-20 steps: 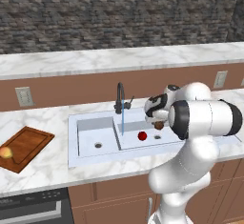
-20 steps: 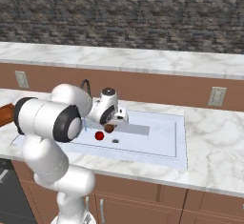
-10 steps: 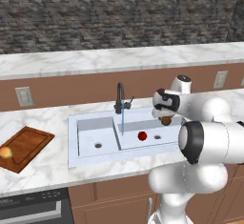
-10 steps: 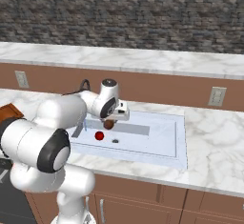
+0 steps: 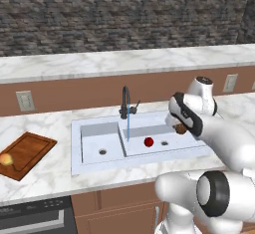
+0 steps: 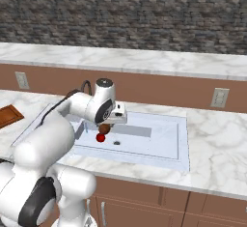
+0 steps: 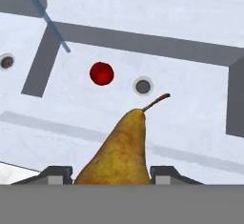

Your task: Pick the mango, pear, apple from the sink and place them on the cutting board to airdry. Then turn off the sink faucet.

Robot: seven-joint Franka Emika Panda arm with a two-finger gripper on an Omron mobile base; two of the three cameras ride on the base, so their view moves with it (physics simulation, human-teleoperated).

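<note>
Already shifted within the last second: re-bent the big white arm (image 5: 226,141) a little, with the gripper staying over the right basin. Kept the base where it was, judging by sink and counter (image 5: 45,183) sitting at the same place in both base views. Raised the gripper (image 5: 180,127) a little, up above the right basin instead of down inside it. Held the jaws closed on the pear (image 5: 181,128), pinched at its fat end between the finger tips, stem pointing away from the hand, hanging clear of the basin floor. Left the apple (image 5: 148,141) on the floor of the right basin, just beside the drain (image 5: 164,143), in the same spot as a second earlier. Left the mango (image 5: 6,160) at the left end of the cutting board (image 5: 30,148), well apart from the sink. Left the sink faucet (image 5: 124,98) running, with a thin blue stream (image 5: 128,126) dropping near the divider. Meant, most likely, the second fruit of three lifted out and ready to be carried left to the board, with the apple and the lever not yet dealt with. Called for care around the tall spout on the way across.
</note>
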